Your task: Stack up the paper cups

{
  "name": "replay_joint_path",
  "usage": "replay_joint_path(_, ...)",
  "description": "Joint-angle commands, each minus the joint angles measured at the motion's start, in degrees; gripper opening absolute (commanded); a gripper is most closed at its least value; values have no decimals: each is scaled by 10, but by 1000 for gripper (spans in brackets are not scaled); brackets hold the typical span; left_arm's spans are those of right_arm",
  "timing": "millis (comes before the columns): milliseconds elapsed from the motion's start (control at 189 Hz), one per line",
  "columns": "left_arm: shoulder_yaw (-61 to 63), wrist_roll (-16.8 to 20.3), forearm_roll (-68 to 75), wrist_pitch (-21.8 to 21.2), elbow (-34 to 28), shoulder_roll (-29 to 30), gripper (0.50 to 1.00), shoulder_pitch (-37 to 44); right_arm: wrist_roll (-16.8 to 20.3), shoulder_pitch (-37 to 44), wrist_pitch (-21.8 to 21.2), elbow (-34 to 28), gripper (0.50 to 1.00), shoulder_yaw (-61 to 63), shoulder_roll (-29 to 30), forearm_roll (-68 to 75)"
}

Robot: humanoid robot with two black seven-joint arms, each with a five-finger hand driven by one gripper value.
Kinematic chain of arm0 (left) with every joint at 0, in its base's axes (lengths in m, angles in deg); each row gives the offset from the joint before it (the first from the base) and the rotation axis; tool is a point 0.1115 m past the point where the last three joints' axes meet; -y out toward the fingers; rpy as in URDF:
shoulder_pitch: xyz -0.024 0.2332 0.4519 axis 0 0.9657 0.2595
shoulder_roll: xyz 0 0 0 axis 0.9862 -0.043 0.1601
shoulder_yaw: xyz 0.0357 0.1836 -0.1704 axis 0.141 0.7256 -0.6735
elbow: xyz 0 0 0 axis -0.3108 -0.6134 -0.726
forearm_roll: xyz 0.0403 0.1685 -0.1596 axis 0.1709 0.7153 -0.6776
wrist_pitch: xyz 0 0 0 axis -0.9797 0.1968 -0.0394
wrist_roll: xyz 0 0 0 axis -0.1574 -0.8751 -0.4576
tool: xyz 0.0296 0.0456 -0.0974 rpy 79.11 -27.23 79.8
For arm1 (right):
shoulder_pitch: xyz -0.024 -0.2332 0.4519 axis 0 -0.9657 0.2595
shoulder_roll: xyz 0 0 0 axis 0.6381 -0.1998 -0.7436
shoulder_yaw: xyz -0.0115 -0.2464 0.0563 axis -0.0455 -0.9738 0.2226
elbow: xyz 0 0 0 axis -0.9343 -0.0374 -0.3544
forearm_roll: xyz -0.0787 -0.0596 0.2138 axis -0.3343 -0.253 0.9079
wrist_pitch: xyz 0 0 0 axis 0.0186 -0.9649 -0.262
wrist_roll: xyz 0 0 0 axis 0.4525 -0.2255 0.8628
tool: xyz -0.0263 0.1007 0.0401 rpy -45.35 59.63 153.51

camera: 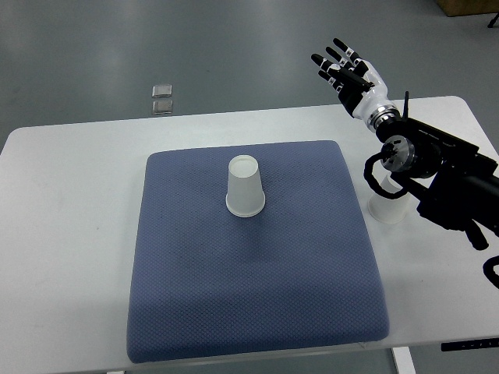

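A white paper cup (245, 186) stands upside down on the blue cushion (257, 265), near its upper middle. A second white paper cup (387, 209) stands on the table to the right of the cushion, partly hidden under my right arm. My right hand (345, 68) is raised beyond the table's far edge at the upper right, fingers spread and holding nothing. It is well away from both cups. My left hand does not show.
The white table (70, 234) holds the cushion, which covers most of its middle. Two small clear square items (162, 97) lie on the grey floor beyond the table's far edge. My right forearm (444, 179) lies over the table's right side.
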Motion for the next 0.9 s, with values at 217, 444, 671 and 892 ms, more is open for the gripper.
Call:
replay_joint_path(217, 0, 0, 0, 0, -1, 0, 1000, 0, 4, 19, 8, 2, 913, -3, -10, 0)
replay_joint_path(444, 0, 0, 0, -1, -1, 0, 1000, 0, 7, 40, 7, 2, 913, -14, -14, -4)
replay_joint_path(671, 0, 0, 0, 0, -1, 0, 1000, 0, 10, 71, 15, -7, 913, -50, -43, -122)
replay_joint_path(892, 0, 0, 0, 0, -1, 0, 1000, 0, 47, 119, 6, -31, 913, -163, -116, -175)
